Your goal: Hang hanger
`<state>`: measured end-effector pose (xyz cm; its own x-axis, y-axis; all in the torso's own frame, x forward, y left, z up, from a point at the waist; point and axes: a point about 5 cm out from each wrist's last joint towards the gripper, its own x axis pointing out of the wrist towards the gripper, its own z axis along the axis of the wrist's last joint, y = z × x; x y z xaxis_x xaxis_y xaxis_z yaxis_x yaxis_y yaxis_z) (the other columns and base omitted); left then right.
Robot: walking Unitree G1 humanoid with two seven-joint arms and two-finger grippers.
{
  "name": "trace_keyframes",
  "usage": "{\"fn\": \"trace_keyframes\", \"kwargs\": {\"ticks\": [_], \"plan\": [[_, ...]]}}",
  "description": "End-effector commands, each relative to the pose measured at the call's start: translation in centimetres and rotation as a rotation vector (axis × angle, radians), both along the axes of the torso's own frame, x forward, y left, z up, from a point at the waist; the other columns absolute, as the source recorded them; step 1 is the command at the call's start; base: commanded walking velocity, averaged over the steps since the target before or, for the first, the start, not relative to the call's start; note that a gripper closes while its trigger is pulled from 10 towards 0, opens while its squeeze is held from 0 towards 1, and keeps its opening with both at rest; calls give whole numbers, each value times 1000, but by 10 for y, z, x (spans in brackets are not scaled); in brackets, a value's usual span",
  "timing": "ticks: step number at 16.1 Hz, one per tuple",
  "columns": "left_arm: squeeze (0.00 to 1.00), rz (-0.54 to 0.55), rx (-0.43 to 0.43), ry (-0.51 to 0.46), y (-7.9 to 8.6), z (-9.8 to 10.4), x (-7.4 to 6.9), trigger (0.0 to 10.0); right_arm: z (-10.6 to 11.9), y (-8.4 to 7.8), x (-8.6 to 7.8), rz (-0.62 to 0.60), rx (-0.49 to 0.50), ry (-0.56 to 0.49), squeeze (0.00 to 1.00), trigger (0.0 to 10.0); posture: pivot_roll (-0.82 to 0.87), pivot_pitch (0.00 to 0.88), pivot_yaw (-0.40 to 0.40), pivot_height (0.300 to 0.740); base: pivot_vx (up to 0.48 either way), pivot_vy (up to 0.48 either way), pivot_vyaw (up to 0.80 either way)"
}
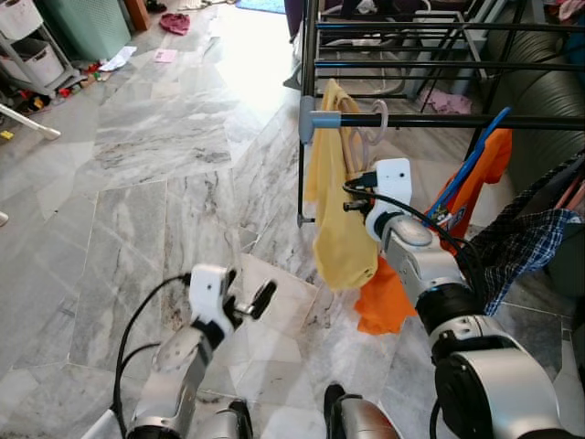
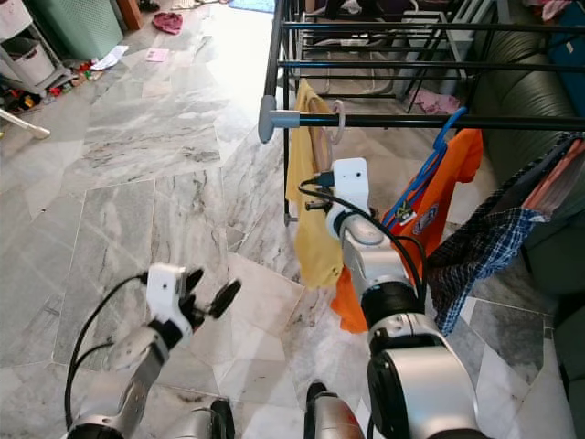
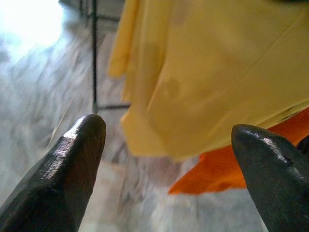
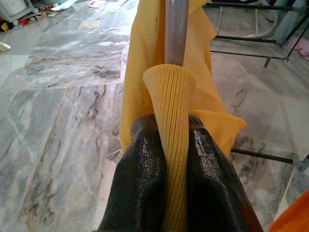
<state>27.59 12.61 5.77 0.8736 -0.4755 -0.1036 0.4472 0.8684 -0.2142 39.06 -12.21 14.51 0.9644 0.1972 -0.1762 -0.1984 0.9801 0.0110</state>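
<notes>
At rack rail: right claw (image 4: 176, 145) clamped on yellow shirt (image 1: 340, 229) collar.
Left claw (image 1: 247, 297) wide open, holding nothing; no legible writing.

The right gripper (image 4: 176, 159) is hidden in both eye views behind its own white wrist housing (image 1: 393, 183), and the hanger (image 1: 352, 146) it works at is largely covered by the yellow garment (image 1: 340, 229), leaving only the hook over the rack rail (image 1: 439, 121) and part of the body below it visible. The left wrist view is blurred, its two fingertips (image 3: 72, 164) in full view. The orange shirt (image 1: 384, 302) is partly concealed behind the right arm.
</notes>
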Motion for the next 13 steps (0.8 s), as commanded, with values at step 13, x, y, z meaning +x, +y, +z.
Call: {"fn": "trace_keyframes", "kwargs": {"ticks": [13], "plan": [[0,-24,20,35,-5,-4,-2,10000,-13,30,-5,71,-26,36,0,10000,-86,265,34,740,0,0,0]]}}
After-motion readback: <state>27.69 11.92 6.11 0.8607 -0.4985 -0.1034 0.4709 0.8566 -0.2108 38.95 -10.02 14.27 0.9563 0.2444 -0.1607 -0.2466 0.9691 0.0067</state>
